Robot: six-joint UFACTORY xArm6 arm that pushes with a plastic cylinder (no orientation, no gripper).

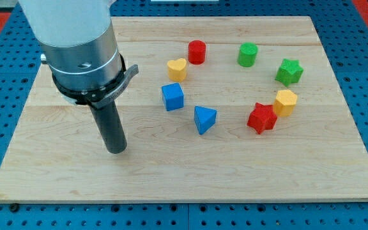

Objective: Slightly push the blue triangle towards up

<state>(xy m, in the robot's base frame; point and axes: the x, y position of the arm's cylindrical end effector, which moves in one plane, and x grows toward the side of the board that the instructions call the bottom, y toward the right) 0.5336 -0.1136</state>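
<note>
The blue triangle [204, 119] lies near the middle of the wooden board [184, 185]. My tip [115, 151] rests on the board well to the view's left of the triangle and a little lower. A blue cube [172, 96] sits just up and left of the triangle, between it and the rod.
A yellow heart [177, 68] and a red cylinder [197, 52] lie above the blue cube. A green cylinder [248, 55], a green star [289, 71], a yellow hexagon [285, 102] and a red star [262, 118] lie to the right.
</note>
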